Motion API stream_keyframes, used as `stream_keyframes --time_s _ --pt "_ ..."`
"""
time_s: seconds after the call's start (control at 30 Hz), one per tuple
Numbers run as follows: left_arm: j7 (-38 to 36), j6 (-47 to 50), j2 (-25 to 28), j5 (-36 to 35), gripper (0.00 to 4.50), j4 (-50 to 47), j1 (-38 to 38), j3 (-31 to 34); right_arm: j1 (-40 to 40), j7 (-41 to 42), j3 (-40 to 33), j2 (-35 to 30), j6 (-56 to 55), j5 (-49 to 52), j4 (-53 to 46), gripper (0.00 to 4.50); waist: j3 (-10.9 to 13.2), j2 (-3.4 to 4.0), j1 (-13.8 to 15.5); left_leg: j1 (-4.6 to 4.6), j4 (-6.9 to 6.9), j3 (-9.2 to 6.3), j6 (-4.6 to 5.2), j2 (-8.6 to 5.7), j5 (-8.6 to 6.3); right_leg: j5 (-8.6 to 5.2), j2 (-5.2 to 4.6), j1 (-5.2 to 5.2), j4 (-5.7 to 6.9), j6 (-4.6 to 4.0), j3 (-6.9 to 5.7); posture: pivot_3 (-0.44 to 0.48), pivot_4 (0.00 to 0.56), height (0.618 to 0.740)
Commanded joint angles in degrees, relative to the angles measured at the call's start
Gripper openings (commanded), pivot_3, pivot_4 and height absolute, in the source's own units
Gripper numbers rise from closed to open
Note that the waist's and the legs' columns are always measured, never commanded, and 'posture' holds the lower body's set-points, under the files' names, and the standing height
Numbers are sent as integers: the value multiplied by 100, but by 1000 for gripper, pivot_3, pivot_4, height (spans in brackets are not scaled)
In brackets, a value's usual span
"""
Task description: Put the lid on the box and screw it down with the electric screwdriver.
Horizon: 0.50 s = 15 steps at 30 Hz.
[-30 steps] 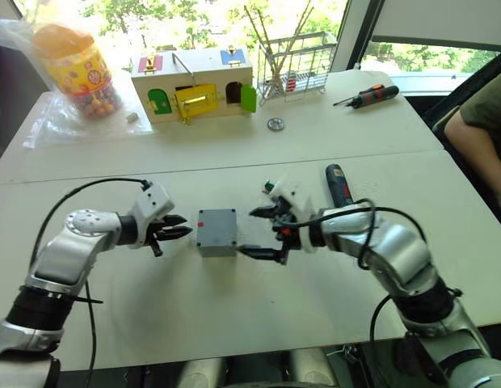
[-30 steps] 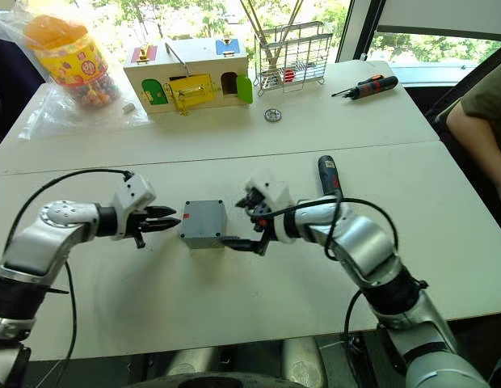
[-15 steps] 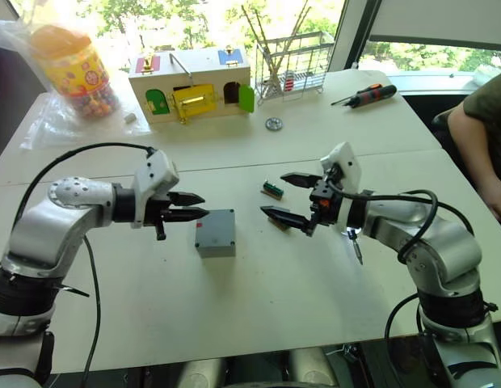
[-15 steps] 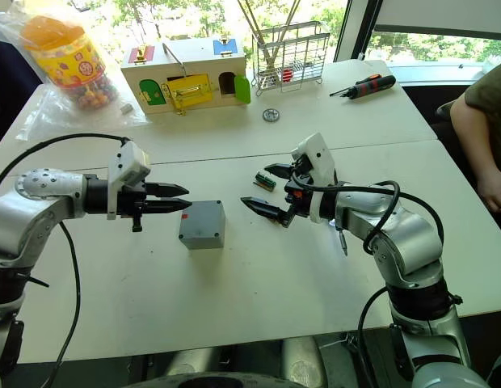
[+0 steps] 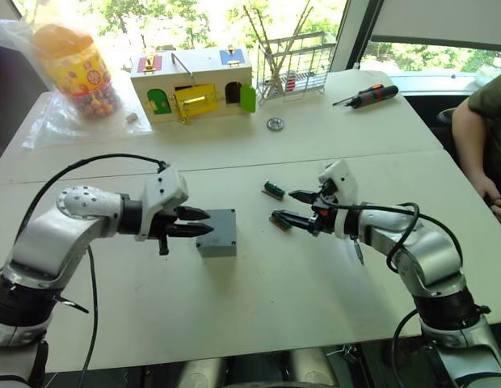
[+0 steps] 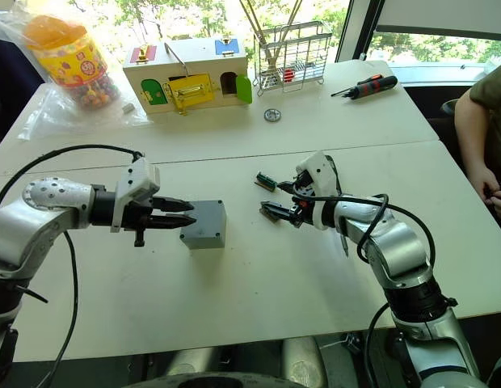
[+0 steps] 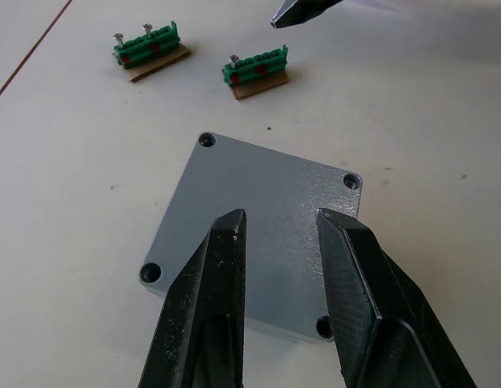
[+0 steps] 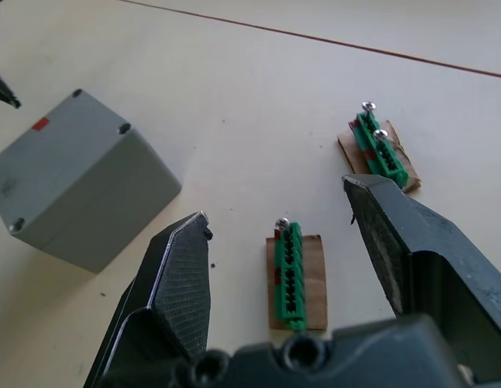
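Note:
The grey box (image 5: 216, 234) stands at the table's middle with the lid (image 7: 267, 194) lying flat on top, four corner screw holes showing. A red mark (image 8: 40, 124) sits on the lid, near its edge. My left gripper (image 5: 208, 222) hovers at the box's left edge, fingers (image 7: 210, 299) slightly apart over the lid, holding nothing. My right gripper (image 5: 283, 205) is open to the right of the box, straddling a green terminal piece (image 8: 291, 271) without touching it. Of the electric screwdriver, just the thin metal bit (image 5: 357, 251) pokes out from under my right forearm.
A second green terminal piece (image 5: 273, 189) lies just beyond the right gripper. At the back stand a wooden latch box (image 5: 194, 85), a candy jar (image 5: 77, 65), a wire rack (image 5: 295, 61), a metal disc (image 5: 274, 124) and a manual screwdriver (image 5: 368, 95). A person's arm (image 5: 489, 113) is at the right edge.
The right gripper drew back from the box's right side and now sits low over the green pieces. The left gripper rose, then advanced to the box's left edge.

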Motion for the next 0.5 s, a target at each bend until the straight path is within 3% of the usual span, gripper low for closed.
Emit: stream_keyframes --time_s 0.03,0.3,0.33,0.43,0.5 --pt "49 14 65 -94 1360 -230 16 84 -38 46 51 53 -199 -54 19 3089 0 0 0 0 0 0 0 0 0 0 0 0 0 0 0 0 150 740" --pt "123 -43 43 -39 1360 -183 53 68 -62 6 396 292 -581 -351 469 3089 0 0 -3 0 0 0 0 0 0 0 1 0 0 0 0 0 150 740" --pt "127 -48 42 -37 1360 -173 54 70 -69 -2 413 320 -612 -379 504 2444 0 0 0 0 0 0 0 0 0 0 1 0 0 0 0 0 150 740" --pt "139 -62 42 -35 1360 -160 73 67 -78 -37 443 398 -678 -440 580 1338 0 0 3 0 1 0 0 0 0 0 1 0 0 0 0 0 150 740" --pt "150 -73 31 -27 1360 -151 80 52 -94 -66 461 454 -724 -490 642 1338 0 0 0 0 1 0 0 0 0 0 1 0 0 0 0 0 150 740"
